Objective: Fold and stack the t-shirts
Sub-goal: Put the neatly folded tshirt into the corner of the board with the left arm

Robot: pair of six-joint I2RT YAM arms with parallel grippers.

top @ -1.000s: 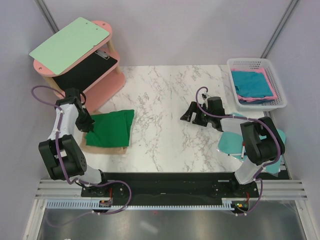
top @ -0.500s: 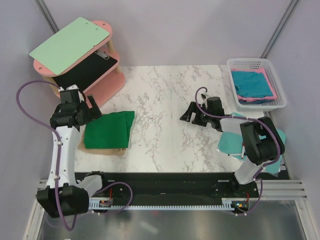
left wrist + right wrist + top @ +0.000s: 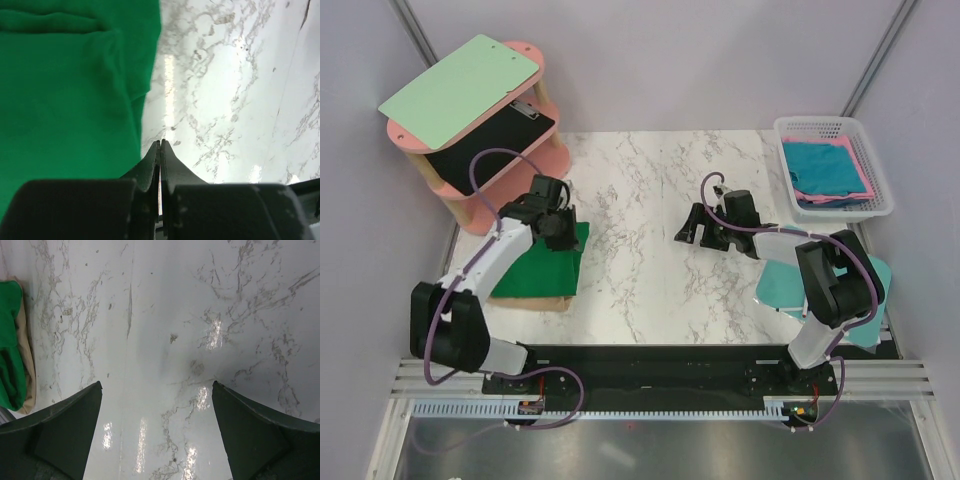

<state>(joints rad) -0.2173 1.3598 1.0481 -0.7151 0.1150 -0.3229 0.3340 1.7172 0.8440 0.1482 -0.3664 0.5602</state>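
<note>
The left claw [image 3: 160,144], pinched closed on nothing, is swinging across to the right edge of the folded dark green cloth t-shirt [image 3: 535,268] lying atop a tan-beige one [image 3: 548,303] on the marble table [image 3: 640,190], probably to smooth it, while the right claw [image 3: 157,384] is idling wide open, empty.

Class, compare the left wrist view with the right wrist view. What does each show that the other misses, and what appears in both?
Only the left wrist view shows the left gripper, shut beside the edge of the green shirt. Only the right wrist view shows the right gripper, open over bare marble, and the tan shirt peeking out from under the green shirt. Both views show the green shirt and the marble table.
</note>
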